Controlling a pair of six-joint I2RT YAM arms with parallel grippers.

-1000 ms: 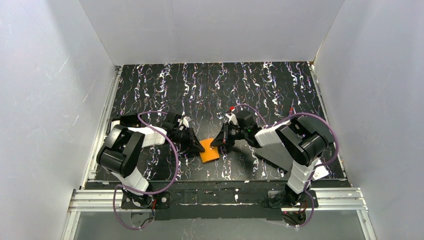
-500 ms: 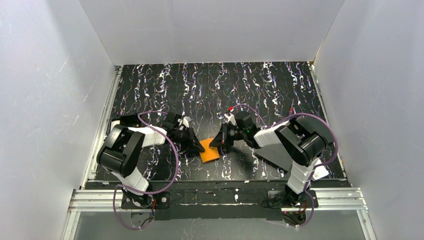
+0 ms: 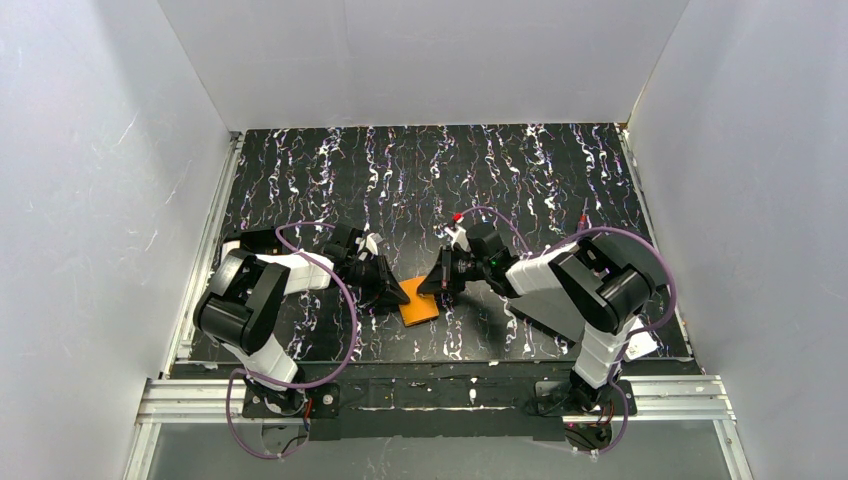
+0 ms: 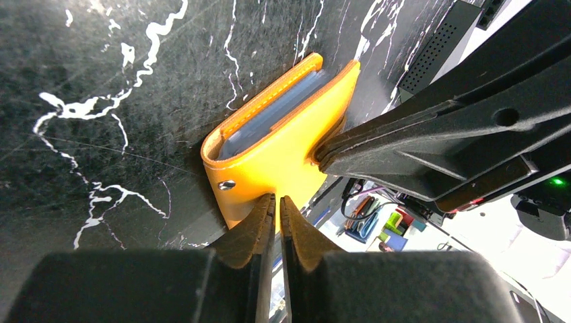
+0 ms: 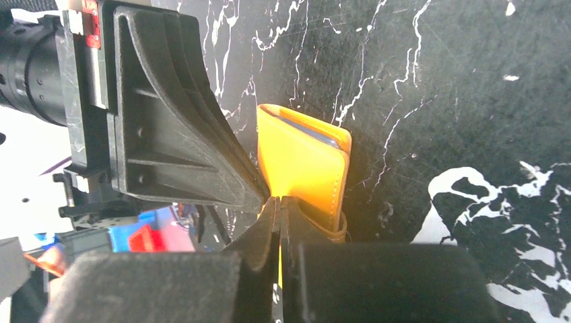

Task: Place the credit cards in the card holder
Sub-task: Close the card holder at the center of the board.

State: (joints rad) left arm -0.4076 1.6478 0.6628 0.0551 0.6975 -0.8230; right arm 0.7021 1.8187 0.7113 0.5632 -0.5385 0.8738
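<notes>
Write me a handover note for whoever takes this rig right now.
Left gripper: shut on the card holder, at its orange cover near the snap stud.
Right gripper: shut on the same holder, tips close to the left's.
Holder: between the arms, near the table's front, slightly parted, pale sleeves showing.
Done: both grips set.
To do: no loose credit cards in view; loading remains.

The card holder is bright orange, with pale grey-blue sleeves at its edge and a silver stud. The bench is black, streaked with white marbling. The left tool and right tool are matte black. The cables are purple. A green light glows at 3 o'clock in the left wrist view.
</notes>
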